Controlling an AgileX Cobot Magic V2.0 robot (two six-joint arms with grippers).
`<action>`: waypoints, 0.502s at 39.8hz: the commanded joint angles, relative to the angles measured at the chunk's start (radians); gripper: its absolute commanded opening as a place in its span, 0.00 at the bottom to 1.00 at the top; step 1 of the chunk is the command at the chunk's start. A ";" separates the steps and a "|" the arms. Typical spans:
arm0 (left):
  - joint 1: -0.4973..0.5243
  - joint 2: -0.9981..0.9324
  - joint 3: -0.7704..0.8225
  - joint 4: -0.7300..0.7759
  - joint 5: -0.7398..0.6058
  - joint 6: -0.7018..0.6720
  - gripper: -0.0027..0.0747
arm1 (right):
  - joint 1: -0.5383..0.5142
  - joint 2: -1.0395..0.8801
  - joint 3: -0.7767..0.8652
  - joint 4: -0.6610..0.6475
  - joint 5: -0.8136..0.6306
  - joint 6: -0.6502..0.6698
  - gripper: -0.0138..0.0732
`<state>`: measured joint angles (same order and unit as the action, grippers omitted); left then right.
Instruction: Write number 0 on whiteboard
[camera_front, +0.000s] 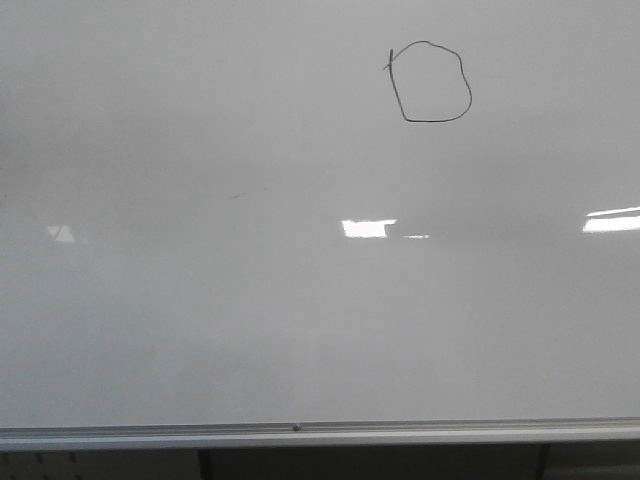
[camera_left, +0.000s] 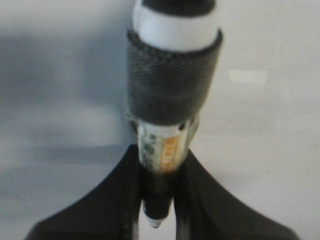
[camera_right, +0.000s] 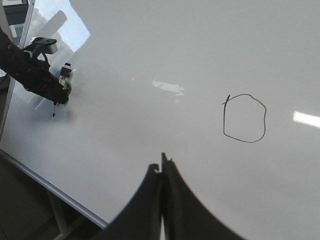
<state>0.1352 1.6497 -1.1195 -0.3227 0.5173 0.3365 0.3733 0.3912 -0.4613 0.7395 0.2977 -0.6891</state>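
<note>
1. The number 0 (camera_front: 430, 82) is sitting closed in the upper right of the whiteboard (camera_front: 200, 330), so the writing looks finished.
2. The left end effector (camera_left: 159, 200) is clamping a marker (camera_left: 170, 100), tip pointing toward the board.
3. The right end effector (camera_right: 162, 195) is pressing its fingers together, empty, nearer the loop.
4. Only the right wrist view is showing the left arm (camera_right: 30, 70) off by the board's far edge, well apart from the loop; the front view is showing neither arm.
</note>
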 joint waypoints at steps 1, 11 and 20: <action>-0.006 -0.005 -0.054 -0.010 -0.028 0.002 0.01 | -0.005 0.004 -0.026 0.020 -0.069 0.001 0.09; -0.006 0.009 -0.062 0.004 -0.034 0.002 0.14 | -0.005 0.004 -0.026 0.020 -0.069 0.001 0.09; -0.006 0.009 -0.062 0.017 -0.031 0.002 0.64 | -0.005 0.004 -0.026 0.020 -0.069 0.001 0.09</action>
<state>0.1352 1.6850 -1.1536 -0.2940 0.5788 0.3365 0.3733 0.3912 -0.4613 0.7395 0.2977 -0.6891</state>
